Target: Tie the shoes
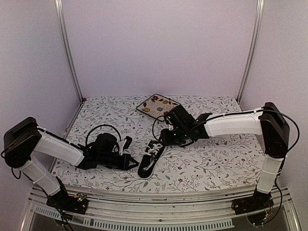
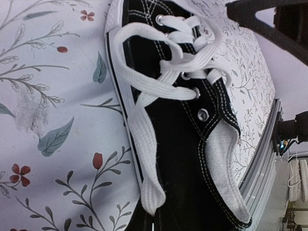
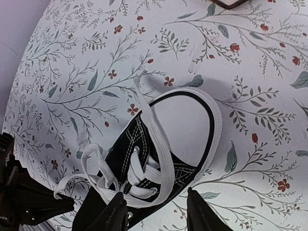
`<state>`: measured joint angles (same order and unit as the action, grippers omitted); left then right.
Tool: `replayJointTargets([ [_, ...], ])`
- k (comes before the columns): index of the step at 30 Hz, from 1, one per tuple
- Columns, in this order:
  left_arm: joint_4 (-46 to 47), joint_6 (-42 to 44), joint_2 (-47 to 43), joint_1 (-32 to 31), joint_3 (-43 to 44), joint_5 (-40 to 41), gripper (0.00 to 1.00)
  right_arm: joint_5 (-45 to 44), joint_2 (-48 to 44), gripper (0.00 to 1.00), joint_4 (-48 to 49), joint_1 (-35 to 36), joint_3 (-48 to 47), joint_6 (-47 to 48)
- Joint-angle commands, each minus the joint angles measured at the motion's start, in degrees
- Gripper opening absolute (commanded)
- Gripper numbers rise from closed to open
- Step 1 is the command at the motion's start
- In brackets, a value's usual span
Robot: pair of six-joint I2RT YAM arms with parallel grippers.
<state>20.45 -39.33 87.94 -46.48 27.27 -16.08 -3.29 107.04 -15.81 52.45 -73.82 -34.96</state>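
The black sneaker (image 1: 150, 161) with white laces lies on the floral cloth, toe toward the back. In the left wrist view the sneaker (image 2: 187, 144) takes up the middle of the frame. A flat white lace (image 2: 144, 144) runs down its side, and its folded end sits pinched in my left gripper (image 2: 155, 222), which is shut at the bottom edge. In the top view my left gripper (image 1: 130, 160) is just left of the shoe. My right gripper (image 3: 158, 211) is open, its jaws standing either side of the laced vamp, above the toe cap (image 3: 183, 120). In the top view my right gripper (image 1: 167, 137) hovers over the toe.
A square floral plate (image 1: 157, 106) lies behind the shoe, and its edge also shows in the right wrist view (image 3: 231, 4). The metal front rail (image 2: 262, 159) of the table is close to the shoe's heel. Frame posts stand at the back corners.
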Motion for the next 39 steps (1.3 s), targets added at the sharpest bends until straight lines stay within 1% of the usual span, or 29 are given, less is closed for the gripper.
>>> replayJointTargets([
  [1,1.61,-0.01,1.2,0.49,0.82,-1.28,0.0,2.53,3.43,0.45,-1.4,0.11,-3.2,-2.79],
  [4,1.74,0.14,1.83,0.5,0.6,-1.8,0.0,3.08,5.27,0.44,-1.44,0.05,-4.81,-2.66],
  [6,1.7,0.4,2.48,0.43,0.59,-2.27,0.0,3.28,6.27,0.4,-1.54,0.09,-5.83,-2.51],
  [11,1.55,0.78,4.75,-0.42,0.88,-3.36,0.0,3.51,6.87,0.16,-1.9,0.06,-6.31,-2.58],
  [14,1.85,0.77,5.81,-1.4,0.9,-3.62,0.0,2.92,6.45,0.08,-2.32,0.07,-5.8,-2.64],
  [17,2.61,0.44,6.52,-2.26,0.79,-3.99,0.0,2.47,6.57,0.08,-2.75,0.04,-5.38,-2.66],
  [21,4.22,-0.14,7.33,-4.08,1.07,-5.03,0.0,2.11,7.93,0.17,-3.75,0.06,-5.69,-2.49],
  [23,4.63,-0.45,7.96,-5.04,1.62,-5.22,0.0,2.41,8.54,0.18,-4.04,0.11,-5.93,-2.25],
  [25,4.63,-0.65,8.86,-5.89,2.1,-5.07,0.0,2.58,8.81,0.22,-3.98,0.03,-5.98,-1.88],
  [26,4.61,-0.8,9.12,-6.14,2.21,-4.84,0.0,2.6,8.94,0.22,-3.84,0.08,-5.98,-1.72],
  [27,4.61,-0.97,9.19,-6.26,2.19,-4.5,0.0,2.6,8.97,0.21,-3.79,0.03,-5.98,-1.55],
  [29,4.44,-1.34,8.9,-6.26,2.09,-3.61,0.0,1.35,8.51,0.13,-3.97,0.06,-5.88,-1.32],
  [33,2.95,-1.45,7.16,-6.21,2.13,-1.65,0.0,-0.2,4.75,0.03,-2.74,0.11,-4.35,-1.49],
  [35,2.18,-1.24,6.42,-6.06,2.24,-0.8,0.0,0.68,2.61,0.03,-0.84,0.08,-2.86,-0.28],
  [39,1.57,-1.38,5.37,-4.9,2.2,0.1,0.0,5.77,-3.04,0.02,8.1,0.13,3.64,2.65],
])
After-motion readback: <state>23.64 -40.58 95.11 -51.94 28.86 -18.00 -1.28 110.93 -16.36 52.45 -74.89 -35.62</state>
